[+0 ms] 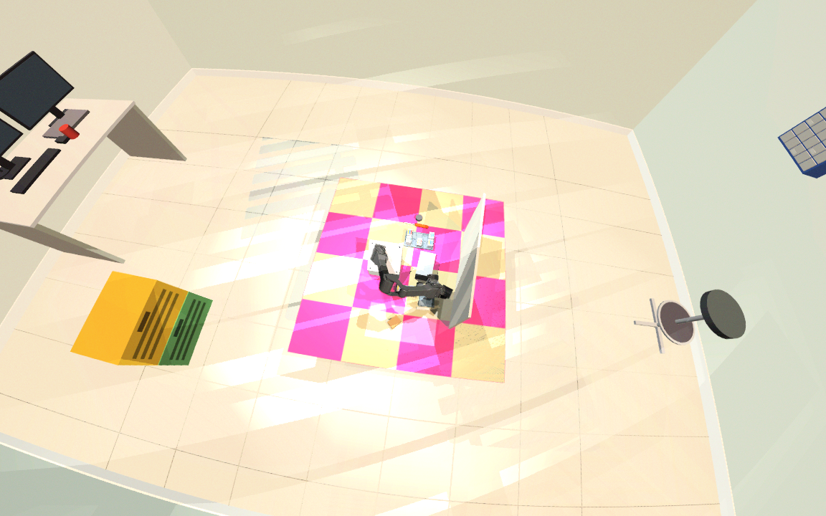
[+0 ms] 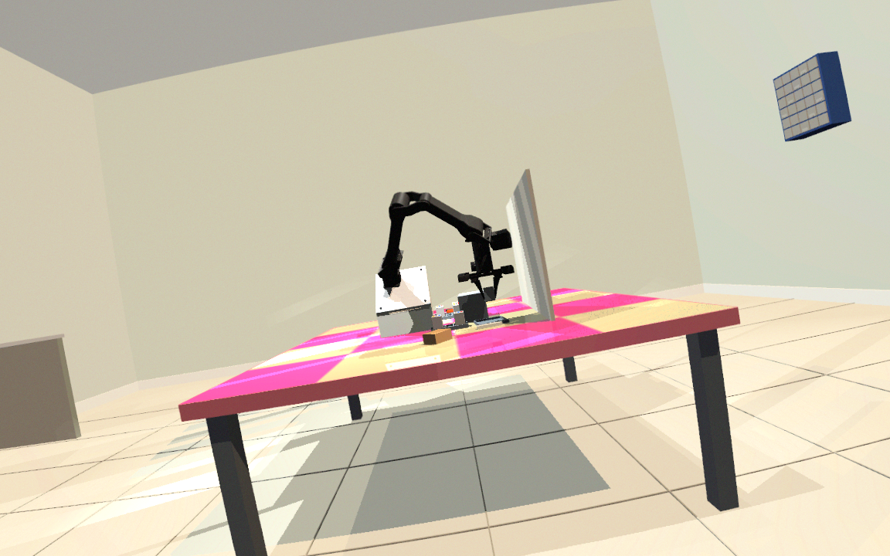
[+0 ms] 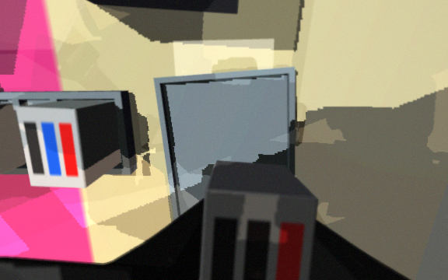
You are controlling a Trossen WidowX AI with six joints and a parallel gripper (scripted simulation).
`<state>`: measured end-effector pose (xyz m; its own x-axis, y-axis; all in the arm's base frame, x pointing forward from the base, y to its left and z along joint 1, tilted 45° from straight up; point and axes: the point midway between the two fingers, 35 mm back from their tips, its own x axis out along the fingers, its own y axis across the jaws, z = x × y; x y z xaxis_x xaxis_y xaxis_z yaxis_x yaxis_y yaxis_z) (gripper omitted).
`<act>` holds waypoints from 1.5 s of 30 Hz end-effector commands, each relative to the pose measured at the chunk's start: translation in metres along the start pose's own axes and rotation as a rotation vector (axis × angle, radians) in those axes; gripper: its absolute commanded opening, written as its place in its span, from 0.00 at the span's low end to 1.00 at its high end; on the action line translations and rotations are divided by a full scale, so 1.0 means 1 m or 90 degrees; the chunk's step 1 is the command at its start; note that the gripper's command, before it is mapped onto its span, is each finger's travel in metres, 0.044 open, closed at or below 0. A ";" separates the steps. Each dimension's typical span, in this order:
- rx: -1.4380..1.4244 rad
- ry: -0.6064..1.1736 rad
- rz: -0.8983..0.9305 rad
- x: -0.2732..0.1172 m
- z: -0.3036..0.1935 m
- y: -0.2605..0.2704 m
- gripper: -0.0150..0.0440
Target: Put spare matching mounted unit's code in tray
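Note:
My gripper (image 2: 490, 293) (image 3: 247, 210) is shut on a dark-sided spare. Its shadowed label (image 3: 260, 204) shows two dark stripes and one red stripe. The grey tray (image 3: 224, 75) lies under and just beyond the held spare, which hangs above it and covers its near part in the wrist view. Left of the tray, a spare (image 3: 50, 148) with black, blue and red stripes stands in a rack (image 3: 92, 94). A box (image 1: 425, 261) (image 2: 471, 305), possibly the mounted unit, stands beside the tray; I cannot read any code on it.
A tall panel (image 1: 467, 269) (image 2: 535, 249) stands close beside the arm. An orange-brown block (image 1: 394, 322) (image 2: 438, 337) lies near the tray. A white-topped sloped box (image 2: 399, 290) stands at the arm's base. Another rack with spares (image 1: 419, 239) sits farther back.

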<state>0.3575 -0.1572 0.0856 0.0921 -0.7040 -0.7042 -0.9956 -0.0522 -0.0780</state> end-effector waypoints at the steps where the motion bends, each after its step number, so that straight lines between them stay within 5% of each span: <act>1: -0.007 -0.003 0.003 0.005 0.003 0.002 0.25; 45: -0.008 0.003 0.002 0.051 0.000 0.009 0.25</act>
<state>0.3554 -0.1928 0.0540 0.0925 -0.7113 -0.6967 -0.9956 -0.0540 -0.0771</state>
